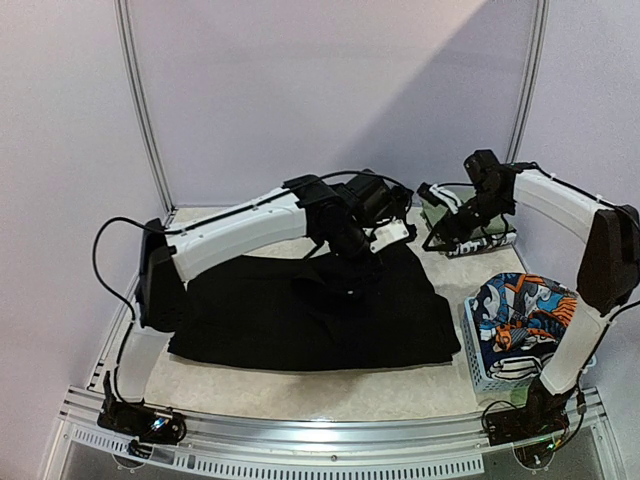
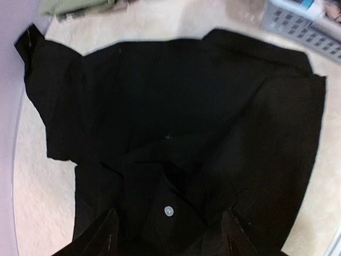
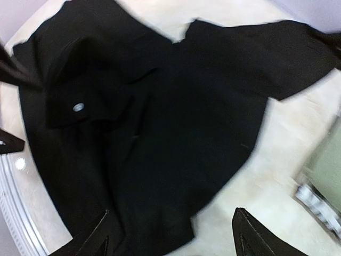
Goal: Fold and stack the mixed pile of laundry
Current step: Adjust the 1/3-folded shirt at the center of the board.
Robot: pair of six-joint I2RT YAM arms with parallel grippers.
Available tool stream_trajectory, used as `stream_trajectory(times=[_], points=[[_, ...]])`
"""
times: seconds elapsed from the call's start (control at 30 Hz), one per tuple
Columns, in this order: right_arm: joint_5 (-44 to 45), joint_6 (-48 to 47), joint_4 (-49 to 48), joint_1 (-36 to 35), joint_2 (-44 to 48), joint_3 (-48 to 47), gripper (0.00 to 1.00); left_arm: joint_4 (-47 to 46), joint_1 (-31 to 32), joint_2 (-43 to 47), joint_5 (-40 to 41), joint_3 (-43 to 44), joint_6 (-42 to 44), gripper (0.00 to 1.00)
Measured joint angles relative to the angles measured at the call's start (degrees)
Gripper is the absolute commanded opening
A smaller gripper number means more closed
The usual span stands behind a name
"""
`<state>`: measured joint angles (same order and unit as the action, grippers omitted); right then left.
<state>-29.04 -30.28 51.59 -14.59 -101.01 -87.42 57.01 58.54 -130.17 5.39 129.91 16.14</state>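
A large black garment (image 1: 310,315) of the mixed laundry pile lies spread flat across the middle of the table. Its collar and a white button (image 2: 169,210) show in the left wrist view. My left gripper (image 2: 169,236) is open just above that collar, at the garment's far edge (image 1: 350,255), with nothing between its fingers. My right gripper (image 3: 176,241) is also open and empty, above the garment's far right corner (image 1: 440,235). An orange-blue-white cartoon-print garment (image 1: 525,310) sits bundled in the basket.
A pale blue lattice basket (image 1: 487,372) stands at the near right. A folded olive-green cloth (image 1: 480,225) lies at the back right, right beside my right gripper. Metal frame posts and walls close in the table's back and sides.
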Motion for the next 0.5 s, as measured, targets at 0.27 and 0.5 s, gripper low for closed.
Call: stream_trajectory(times=[0.27,0.5], points=[[2.47,7.17,-3.34,10.19,3.26,3.32,0.77,9.31,1.64,-9.35,8.79,6.95,-3.78,0.70],[2.32,8.39,-3.80,9.40,4.72,5.29,0.77,11.21,1.73,-13.18,13.09,8.66,-5.35,0.68]])
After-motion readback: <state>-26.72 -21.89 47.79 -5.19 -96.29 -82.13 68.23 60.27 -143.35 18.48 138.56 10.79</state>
